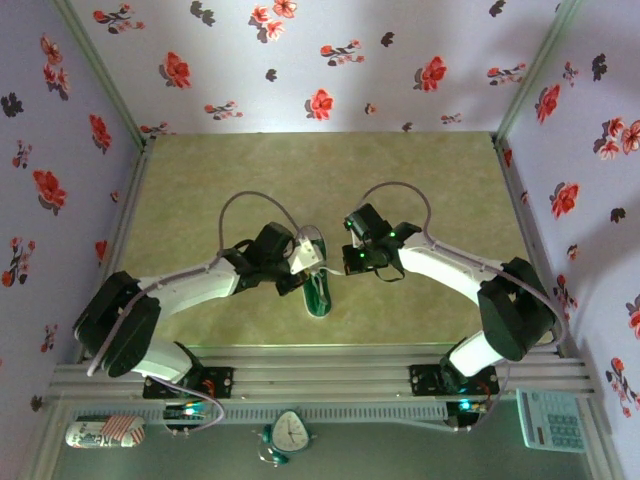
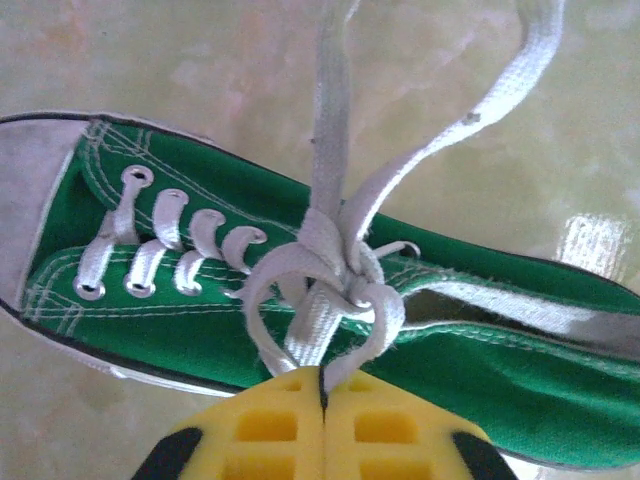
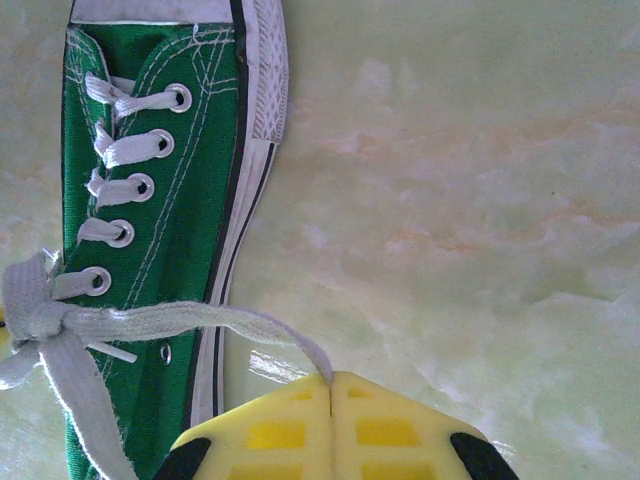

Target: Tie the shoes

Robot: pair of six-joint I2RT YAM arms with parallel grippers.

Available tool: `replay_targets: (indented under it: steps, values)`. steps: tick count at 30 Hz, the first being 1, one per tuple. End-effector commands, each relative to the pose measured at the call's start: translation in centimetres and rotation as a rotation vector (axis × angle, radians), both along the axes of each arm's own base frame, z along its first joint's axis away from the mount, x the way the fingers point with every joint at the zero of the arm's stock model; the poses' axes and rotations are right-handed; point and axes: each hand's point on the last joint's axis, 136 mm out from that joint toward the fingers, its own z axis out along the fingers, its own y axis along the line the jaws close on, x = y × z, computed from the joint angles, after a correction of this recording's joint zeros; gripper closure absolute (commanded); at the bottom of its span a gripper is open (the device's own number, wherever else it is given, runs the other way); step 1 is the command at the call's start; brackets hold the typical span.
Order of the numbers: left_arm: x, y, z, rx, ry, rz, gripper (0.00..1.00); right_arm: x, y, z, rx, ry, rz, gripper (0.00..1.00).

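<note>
Right pincer (image 3: 330,388) on lace (image 3: 200,318) — open table (image 3: 480,200) beside

Light: bright, even, overhead.
Glare: white patches on tabletop (image 2: 590,245), right of left fingers (image 2: 270,430), up-left of right fingers (image 3: 400,430).
Focus: fingers themselves blurred.

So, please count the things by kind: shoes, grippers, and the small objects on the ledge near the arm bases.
Green sneaker: 1
Grippers: 2, left gripper and right gripper, both shut on the white laces
Can: 1
Alarm clock: 1
Calculator: 1
Total: 6
</note>
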Motion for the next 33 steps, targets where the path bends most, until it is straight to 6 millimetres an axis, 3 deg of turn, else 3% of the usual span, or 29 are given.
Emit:
replay_targets:
  steps: [1, 11, 19, 33]
  values:
    - [0.5, 0.8, 1.2, -0.009, -0.037, 0.048, 1.0, 0.3, 0.0, 0.3, 0.002, -0.015, 0.01, 1.0]
    - [2.1, 2.7, 1.3, -0.097, 0.004, 0.214, 1.0, 0.6, -0.8, 1.0, -0.022, -0.054, -0.015, 1.0]
    - [2.7, 2.9, 1.0, -0.092, 0.024, 0.242, 1.0, 1.4, 0.2, 2.9, 0.037, -0.102, -0.012, 1.0]
    - [2.9, 3.2, 0.5, -0.092, 0.057, 0.269, 1.0, 1.3, -3.2, 1.3, -0.149, -0.089, -0.068, 1.0]
